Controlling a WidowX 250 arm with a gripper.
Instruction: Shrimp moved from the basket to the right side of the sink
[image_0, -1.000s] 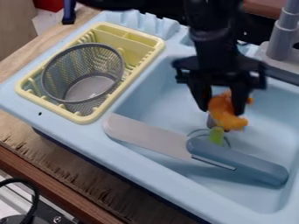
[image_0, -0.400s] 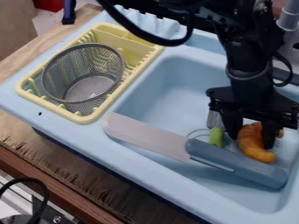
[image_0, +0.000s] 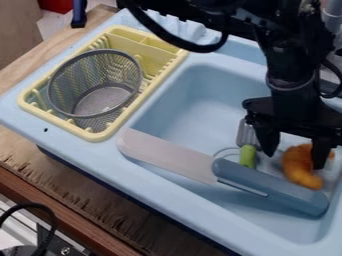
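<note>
My gripper (image_0: 294, 159) hangs low over the right part of the light blue sink (image_0: 198, 95). Its fingers stand apart, the left one clear of the orange shrimp (image_0: 299, 169) and the right one in front of the shrimp's right part. The shrimp rests in the basin, just above the blue handle of the knife. The mesh basket (image_0: 93, 84) is tilted in the yellow rack at the left, with no shrimp in it.
The large knife (image_0: 167, 156) lies across the sink's front edge and basin. A green-handled utensil (image_0: 247, 156) is between it and the gripper. The yellow dish rack (image_0: 100, 136) holds the basket; the grey faucet stands at the upper right.
The gripper has carried the shrimp right and down into the sink's right part. Since then its fingers have opened, and the gripper has shifted slightly right.
</note>
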